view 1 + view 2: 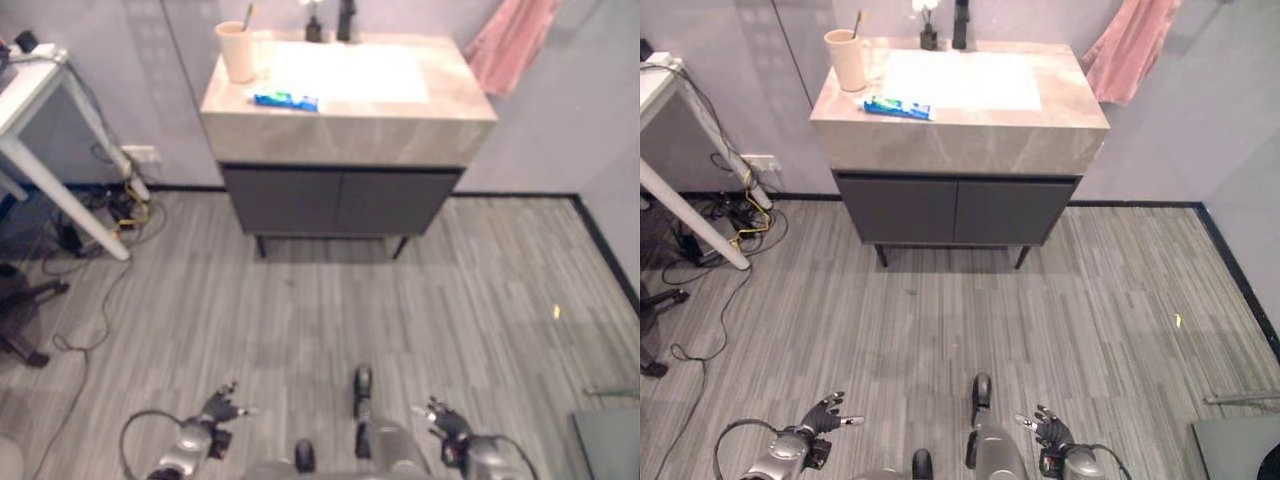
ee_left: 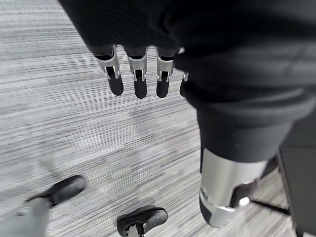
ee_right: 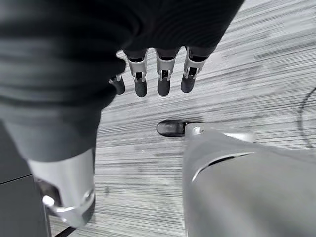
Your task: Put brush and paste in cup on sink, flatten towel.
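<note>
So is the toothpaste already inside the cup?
No, the toothpaste lies flat on the sink counter beside the cup.

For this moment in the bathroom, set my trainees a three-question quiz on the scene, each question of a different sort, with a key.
1. True or false: the toothpaste tube stands inside the pink cup.
2. Where does the pink towel hang? A) on the wall right of the vanity B) over the basin C) on the floor
3. Fill in: the left hand and right hand hang low over the ___, fingers open.

Key: 1 false, it lies on the counter beside the cup; 2 A; 3 floor.
</note>
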Controlling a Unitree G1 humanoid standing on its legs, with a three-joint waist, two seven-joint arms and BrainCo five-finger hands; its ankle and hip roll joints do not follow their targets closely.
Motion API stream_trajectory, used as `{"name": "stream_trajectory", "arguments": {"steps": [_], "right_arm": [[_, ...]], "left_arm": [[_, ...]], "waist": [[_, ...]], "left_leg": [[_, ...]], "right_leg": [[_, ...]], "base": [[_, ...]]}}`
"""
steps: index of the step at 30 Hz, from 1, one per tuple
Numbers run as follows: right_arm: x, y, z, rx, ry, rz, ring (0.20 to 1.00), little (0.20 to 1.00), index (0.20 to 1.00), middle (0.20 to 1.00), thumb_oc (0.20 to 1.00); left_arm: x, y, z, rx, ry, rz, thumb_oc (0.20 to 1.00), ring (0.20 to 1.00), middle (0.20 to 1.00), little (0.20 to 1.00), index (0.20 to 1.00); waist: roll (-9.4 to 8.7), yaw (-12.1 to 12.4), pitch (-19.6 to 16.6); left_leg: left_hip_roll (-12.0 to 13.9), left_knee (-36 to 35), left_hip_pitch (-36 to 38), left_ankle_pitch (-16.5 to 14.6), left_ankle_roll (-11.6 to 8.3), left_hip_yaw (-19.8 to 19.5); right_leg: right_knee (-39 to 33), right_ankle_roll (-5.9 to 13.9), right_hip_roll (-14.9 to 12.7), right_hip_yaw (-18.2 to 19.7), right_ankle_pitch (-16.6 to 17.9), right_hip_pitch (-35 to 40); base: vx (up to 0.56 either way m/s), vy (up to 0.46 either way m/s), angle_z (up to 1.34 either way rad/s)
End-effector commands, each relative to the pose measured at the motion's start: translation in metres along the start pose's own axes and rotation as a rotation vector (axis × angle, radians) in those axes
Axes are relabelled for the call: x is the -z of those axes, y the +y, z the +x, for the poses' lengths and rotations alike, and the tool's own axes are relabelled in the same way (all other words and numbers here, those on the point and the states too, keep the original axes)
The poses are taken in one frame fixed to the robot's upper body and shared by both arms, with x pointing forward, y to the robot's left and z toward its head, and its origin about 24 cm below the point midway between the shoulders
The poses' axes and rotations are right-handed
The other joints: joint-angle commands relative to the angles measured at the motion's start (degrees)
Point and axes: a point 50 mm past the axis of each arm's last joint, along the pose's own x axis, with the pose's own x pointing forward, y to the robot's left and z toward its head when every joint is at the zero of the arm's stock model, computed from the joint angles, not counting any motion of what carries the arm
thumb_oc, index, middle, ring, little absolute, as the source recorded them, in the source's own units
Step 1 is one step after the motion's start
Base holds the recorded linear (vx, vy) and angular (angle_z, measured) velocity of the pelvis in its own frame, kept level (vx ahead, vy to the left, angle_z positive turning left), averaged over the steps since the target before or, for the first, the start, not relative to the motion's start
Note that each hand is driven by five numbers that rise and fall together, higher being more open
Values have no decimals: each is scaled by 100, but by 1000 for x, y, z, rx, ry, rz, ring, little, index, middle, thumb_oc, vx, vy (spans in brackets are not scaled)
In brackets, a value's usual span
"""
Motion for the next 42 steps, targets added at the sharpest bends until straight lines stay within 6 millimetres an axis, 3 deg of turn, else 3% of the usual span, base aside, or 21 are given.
{"name": "stream_trajectory", "arguments": {"steps": [1, 5, 7, 8, 10, 11, 12, 13, 14, 15, 17, 20, 21, 26, 28, 32, 34, 36, 39, 41, 42], "right_arm": [[-20, -16, -2, 9, -77, -51, 1000, 1000, 1000, 1000, 1000], [-20, -23, -7, -7, -76, -101, 1000, 1000, 1000, 1000, 1000], [-24, -27, -9, -17, -91, -143, 1000, 1000, 1000, 1000, 1000], [-24, -27, -9, -17, -91, -143, 1000, 1000, 1000, 1000, 1000], [-33, -33, -11, -4, -127, -144, 1000, 1000, 1000, 1000, 1000], [-33, -33, -11, -4, -127, -144, 1000, 1000, 1000, 1000, 1000], [-34, -35, -12, -1, -125, -154, 1000, 1000, 1000, 1000, 1000], [-30, -39, -12, 17, -105, -156, 1000, 1000, 1000, 1000, 1000], [-28, -42, -13, 30, -97, -153, 1000, 1000, 1000, 1000, 1000], [-26, -47, -15, 53, -87, -150, 1000, 1000, 1000, 1000, 1000], [-27, -49, -15, 58, -90, -159, 1000, 1000, 1000, 1000, 1000], [-27, -47, -15, 54, -86, -199, 1000, 1000, 1000, 1000, 1000], [-28, -46, -14, 50, -87, -214, 1000, 1000, 1000, 1000, 1000], [-28, -44, -13, 43, -82, -230, 1000, 1000, 1000, 1000, 1000], [-27, -37, -11, 16, -75, -251, 1000, 1000, 1000, 1000, 1000], [-30, -24, -9, -13, -119, -205, 1000, 1000, 1000, 1000, 1000], [-52, -5, -7, -75, -220, -235, 1000, 1000, 1000, 1000, 1000], [-71, 11, -10, -143, -308, -270, 1000, 1000, 1000, 1000, 1000], [-74, 12, -12, -159, -330, -273, 1000, 1000, 1000, 1000, 1000], [-78, 13, -13, -163, -349, -270, 1000, 1000, 1000, 1000, 1000], [-83, 14, -15, -174, -371, -276, 1000, 1000, 1000, 1000, 1000]], "left_arm": [[-20, 8, 2, -17, -96, -26, 1000, 1000, 1000, 1000, 1000], [-14, 4, 1, -6, -70, -55, 1000, 1000, 1000, 1000, 1000], [-16, 3, 2, 3, -73, -61, 1000, 1000, 1000, 1000, 1000], [-16, 3, 2, 3, -73, -61, 1000, 1000, 1000, 1000, 1000], [-29, 6, 6, 3, -98, -30, 1000, 1000, 1000, 1000, 1000], [-29, 6, 6, 4, -98, -31, 1000, 1000, 1000, 1000, 1000], [-31, 8, 7, -3, -99, -18, 1000, 1000, 1000, 1000, 1000], [-34, 8, 10, -12, -89, -15, 1000, 1000, 1000, 1000, 1000], [-34, 9, 11, -15, -82, -6, 1000, 1000, 1000, 1000, 1000], [-32, 11, 11, -27, -70, 0, 1000, 1000, 1000, 1000, 1000], [-29, 12, 10, -32, -58, -5, 1000, 1000, 1000, 1000, 1000], [-20, 16, 8, -49, -33, -18, 1000, 1000, 1000, 1000, 1000], [-18, 16, 7, -49, -29, -22, 1000, 1000, 1000, 1000, 1000], [-9, 18, 4, -53, -9, -23, 1000, 1000, 1000, 1000, 1000], [-3, 19, 0, -50, -10, -22, 1000, 1000, 1000, 1000, 1000], [-20, 24, -5, -18, -127, 21, 1000, 1000, 1000, 1000, 1000], [-29, 31, -11, -3, -185, 85, 1000, 1000, 1000, 1000, 1000], [-30, 31, -16, 24, -202, 131, 1000, 1000, 1000, 1000, 1000], [-26, 31, -17, 37, -192, 156, 1000, 1000, 1000, 1000, 1000], [-24, 28, -17, 52, -188, 163, 1000, 1000, 1000, 1000, 1000], [-25, 28, -17, 54, -192, 174, 1000, 1000, 1000, 1000, 1000]], "waist": [[-38, -64, -131], [26, -205, -308], [17, -292, -342], [18, -294, -342], [-137, -333, -180], [-125, -344, -163], [-164, -376, -125], [-265, -441, -118], [-302, -493, -136], [-389, -567, -164], [-420, -602, -196], [-373, -545, -253], [-340, -531, -253], [-203, -486, -321], [-132, -314, -424], [-117, -173, -408], [6, -129, -174], [117, -164, 102], [147, -115, 107], [194, -83, 85], [165, -59, 83]], "left_leg": [[136, 420, 269, -425, -138, 38], [445, 851, 347, -106, -402, -134], [640, 1790, -26, 423, -691, -72], [640, 1792, -28, 422, -691, -73], [959, 3646, -1036, 852, -812, 155], [968, 3635, -1004, 842, -818, 140], [1151, 3845, -1060, 883, -788, 400], [1474, 3555, -1155, 759, -709, 1006], [1574, 3152, -1241, 521, -723, 1248], [1478, 2400, -1342, 286, -696, 1369], [1376, 1898, -1451, 304, -699, 1323], [1220, 178, -1563, 1221, -791, 678], [1268, -18, -1719, 1263, -818, 444], [1387, -18, -2022, 1343, -972, 369], [1158, -18, -1850, 1363, -875, -190], [634, 799, -2022, 797, -419, -102], [452, 691, -1729, 586, -132, 101], [406, 423, -1276, 480, -30, 353], [453, 355, -1129, 448, -75, 516], [510, 332, -1040, 374, -118, 618], [543, 398, -1000, 281, -181, 678]], "right_leg": [[-58, 140, 196, 536, 667, 334], [403, -140, 544, 459, 244, 394], [443, -319, 627, 316, 21, 630], [443, -319, 627, 315, 21, 629], [373, -605, 671, 158, -161, 997], [382, -606, 680, 144, -179, 1023], [372, -662, 702, 76, -263, 1109], [371, -716, 638, -19, -406, 1207], [365, -682, 571, -107, -473, 1290], [323, -594, 416, -174, -545, 1412], [305, -557, 350, -210, -552, 1430], [242, -611, 414, -158, -585, 1526], [248, -625, 422, -133, -638, 1591], [282, -614, 410, 16, -815, 1908], [284, -509, 275, 290, -935, 2109], [757, -184, -333, 587, -738, 1933], [2460, -201, -564, 394, 146, 1030], [3334, -115, -735, -345, 124, 446], [2733, -88, -553, -502, -138, 348], [1808, 24, -671, -705, -2, 518], [785, 157, -755, -633, 323, 543]], "base": [[469, -216, 56], [463, -251, 49], [322, -241, 2], [223, -238, 11], [211, -309, 17], [192, -271, 64], [226, -237, 52], [296, -286, 43], [306, -199, 6], [187, -62, 41], [114, 3, 67], [148, 29, 8], [196, 76, -32], [295, 187, -22], [554, 512, -108], [397, 602, -66], [222, 677, -13], [214, 500, -84], [157, 125, -45], [177, 5, 26], [242, -66, 53]]}}
